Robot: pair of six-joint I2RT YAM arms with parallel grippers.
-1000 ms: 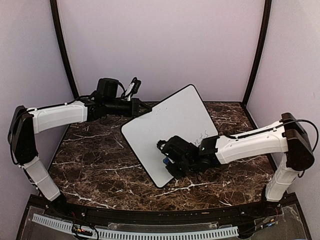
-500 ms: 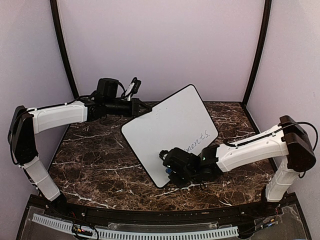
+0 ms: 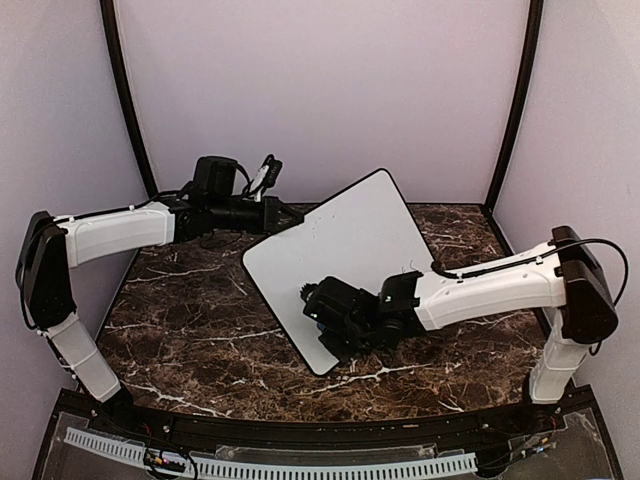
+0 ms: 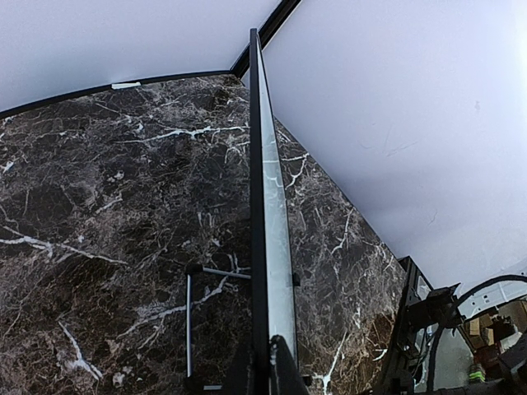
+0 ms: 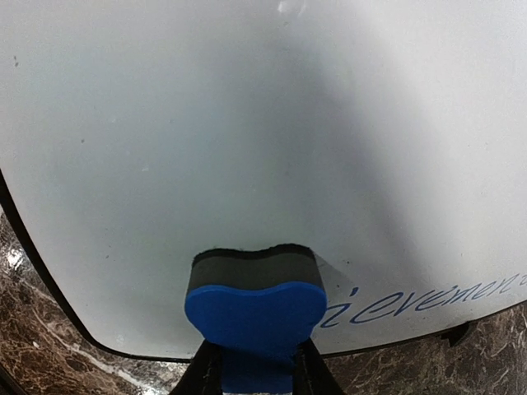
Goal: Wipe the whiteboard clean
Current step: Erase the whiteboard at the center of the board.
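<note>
Here the right gripper (image 5: pixel 254 372) is clamped on a blue eraser (image 5: pixel 255 313), its felt seemingly touching the whiteboard (image 5: pixel 247 123) near the lower edge. The left gripper (image 4: pixel 270 370) pinches the board's rim, holding it tilted mid-frame. Blue writing (image 5: pixel 428 298) sits lower right: sweep that way, pressing evenly, lest the board twist in the left grip.

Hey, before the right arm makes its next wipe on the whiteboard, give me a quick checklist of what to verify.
1. Left fingers clamped on the whiteboard edge: ok.
2. Right fingers gripping the blue eraser: ok.
3. Eraser's dark felt side facing the board: ok.
4. Felt pressed firmly on the surface: cannot tell.
5. Board wiped clean: not ok, blue handwriting sits right of the eraser near the lower edge.
</note>
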